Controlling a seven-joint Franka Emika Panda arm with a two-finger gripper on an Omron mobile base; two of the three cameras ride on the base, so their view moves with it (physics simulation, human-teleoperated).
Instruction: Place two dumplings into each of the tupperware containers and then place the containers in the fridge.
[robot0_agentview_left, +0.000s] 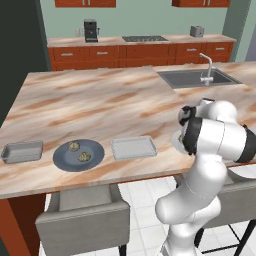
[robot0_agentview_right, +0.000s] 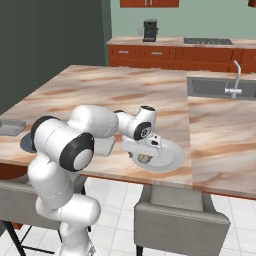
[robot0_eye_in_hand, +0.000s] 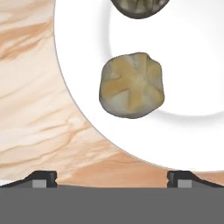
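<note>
My hand (robot0_eye_in_hand: 112, 177) hangs open over the white plate (robot0_eye_in_hand: 192, 74), fingertips (robot0_eye_in_hand: 41, 178) spread wide and gripping nothing. A dumpling (robot0_eye_in_hand: 132, 85) lies on the plate just ahead of the hand, a second dumpling (robot0_eye_in_hand: 139, 8) beyond it. Off to the hand's left on the surface (robot0_agentview_left: 100, 100), two tupperware containers (robot0_agentview_left: 133, 148) flank a dark plate (robot0_agentview_left: 62, 159) carrying two more dumplings (robot0_agentview_left: 74, 146).

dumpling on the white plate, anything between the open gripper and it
Nothing visible. In the hand view the dumpling lies bare on the white plate, straight ahead of the open gripper, with a second dumpling beyond it at the frame edge.
</note>
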